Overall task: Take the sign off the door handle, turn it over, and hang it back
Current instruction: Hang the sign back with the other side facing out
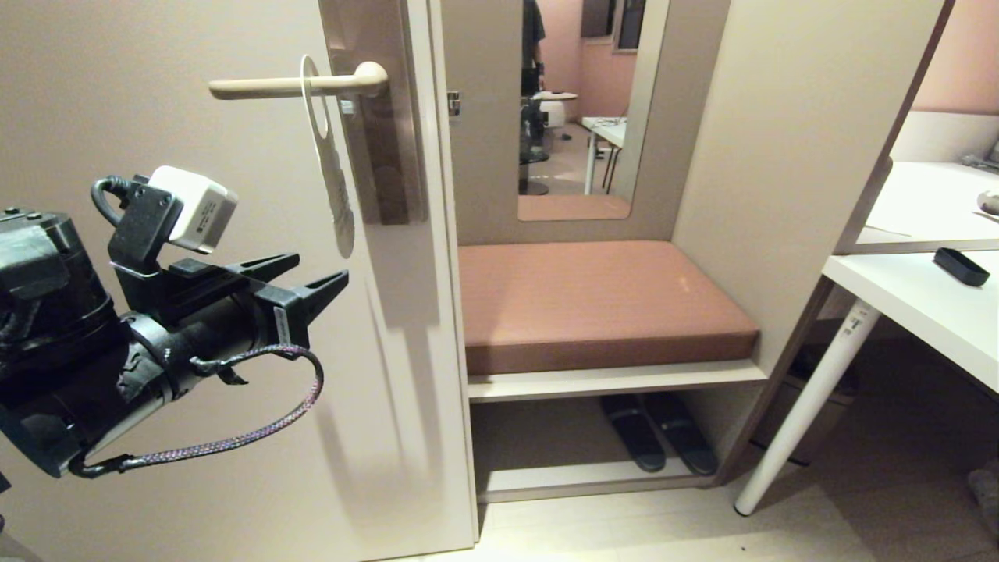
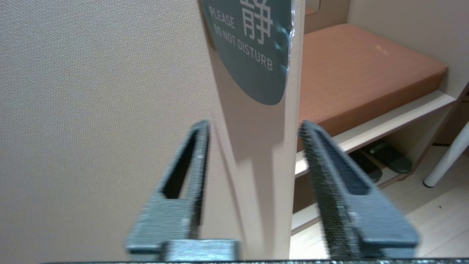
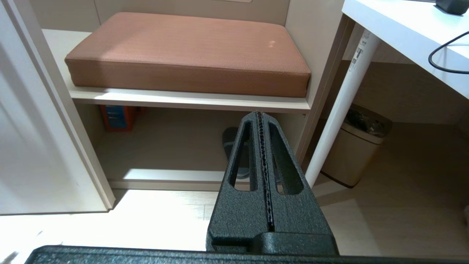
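**Sign on the handle, left gripper empty below it**

Nearest, the left gripper point(image 1: 316, 273) hangs beside the door point(image 1: 156, 94), fingers parted, gripping nothing. Just above and beyond, the sign point(image 1: 332, 168) hangs from the door handle point(image 1: 296, 84), edge-on in the head view; only the left wrist view shows its dark grey "DO NOT DISTURB" face point(image 2: 253, 55). The right gripper point(image 3: 261, 121), seen only by its own camera, is pressed closed before the cushioned bench point(image 3: 187, 51).

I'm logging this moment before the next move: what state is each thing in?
sign: hanging on the handle, edge-on to the head view, free of the gripper.
door handle: level.
left gripper: open, empty, below the sign.
right gripper: shut, empty, parked low.
door: open.
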Available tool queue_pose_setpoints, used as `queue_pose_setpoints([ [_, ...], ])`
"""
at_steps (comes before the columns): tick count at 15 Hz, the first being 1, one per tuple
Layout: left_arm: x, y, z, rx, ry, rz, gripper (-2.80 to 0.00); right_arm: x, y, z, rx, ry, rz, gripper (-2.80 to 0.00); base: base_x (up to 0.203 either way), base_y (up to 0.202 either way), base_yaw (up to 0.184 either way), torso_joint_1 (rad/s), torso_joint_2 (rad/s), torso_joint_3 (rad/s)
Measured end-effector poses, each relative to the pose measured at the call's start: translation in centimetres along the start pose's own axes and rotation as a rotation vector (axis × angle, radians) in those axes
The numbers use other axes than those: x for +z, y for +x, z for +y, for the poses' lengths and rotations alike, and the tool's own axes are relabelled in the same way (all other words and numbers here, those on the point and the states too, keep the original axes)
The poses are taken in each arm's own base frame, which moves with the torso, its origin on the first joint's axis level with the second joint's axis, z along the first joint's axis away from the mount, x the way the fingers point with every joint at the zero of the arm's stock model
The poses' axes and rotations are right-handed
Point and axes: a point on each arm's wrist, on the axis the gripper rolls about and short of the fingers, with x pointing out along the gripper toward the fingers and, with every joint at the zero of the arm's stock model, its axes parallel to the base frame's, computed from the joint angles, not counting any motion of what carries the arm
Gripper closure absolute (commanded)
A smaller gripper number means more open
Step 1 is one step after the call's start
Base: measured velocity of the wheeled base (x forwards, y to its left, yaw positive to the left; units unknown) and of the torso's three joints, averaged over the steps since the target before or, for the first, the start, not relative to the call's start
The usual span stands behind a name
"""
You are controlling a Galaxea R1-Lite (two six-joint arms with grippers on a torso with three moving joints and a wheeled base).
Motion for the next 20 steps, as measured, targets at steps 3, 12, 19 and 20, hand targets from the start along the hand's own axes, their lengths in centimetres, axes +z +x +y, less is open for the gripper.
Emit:
queue_pose_setpoints([
  [3,-0.2,-0.4,0.0,-0.002,0.001,0.004,0.00,0.0,0.0,0.0,0.000,0.000,0.000,0.00,0.000,0.000,0.000,0.000,0.00,0.000],
  [12,0.4,-0.2,0.1,0.003,-0.007,-0.018,0.00,0.0,0.0,0.0,0.000,0.000,0.001,0.00,0.000,0.000,0.000,0.000,0.00,0.000],
  [19,4.4,3.5,0.4,0.016,-0.010,-0.132,0.00,0.0,0.0,0.0,0.000,0.000,0.001,0.00,0.000,0.000,0.000,0.000,0.00,0.000],
  [20,4.6,4.0,0.4,0.016,-0.008,-0.138,0.00,0.0,0.0,0.0,0.000,0.000,0.000,0.00,0.000,0.000,0.000,0.000,0.00,0.000],
])
